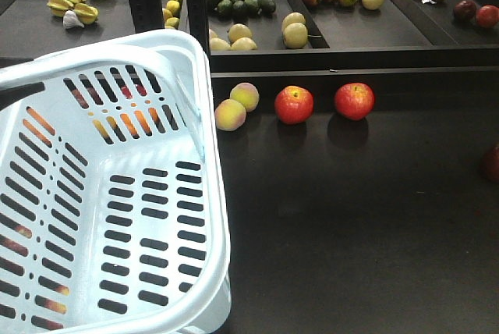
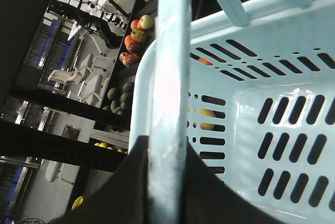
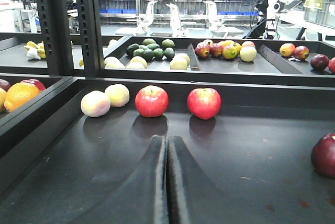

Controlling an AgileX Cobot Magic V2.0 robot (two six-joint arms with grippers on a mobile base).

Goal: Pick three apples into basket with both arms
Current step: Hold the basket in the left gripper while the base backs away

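The pale blue basket (image 1: 117, 193) fills the left of the front view, tilted, with no fruit inside. My left gripper (image 2: 168, 156) is shut on the basket's handle (image 2: 170, 67), which runs up between the jaws. Two red apples (image 1: 294, 104) (image 1: 354, 101) sit side by side on the black shelf against its back wall. A third, darker apple (image 1: 493, 164) lies at the right edge. In the right wrist view my right gripper (image 3: 167, 143) is shut on nothing, low over the shelf, pointing between the two apples (image 3: 152, 101) (image 3: 204, 103). The dark apple (image 3: 324, 154) lies to its right.
Two pale peaches (image 1: 236, 106) lie left of the apples, close to the basket rim. Behind the shelf wall, a raised tray (image 1: 343, 37) holds avocados, pears and mixed apples. Oranges show through the basket slots. A black upright post (image 1: 195, 6) stands at the back left.
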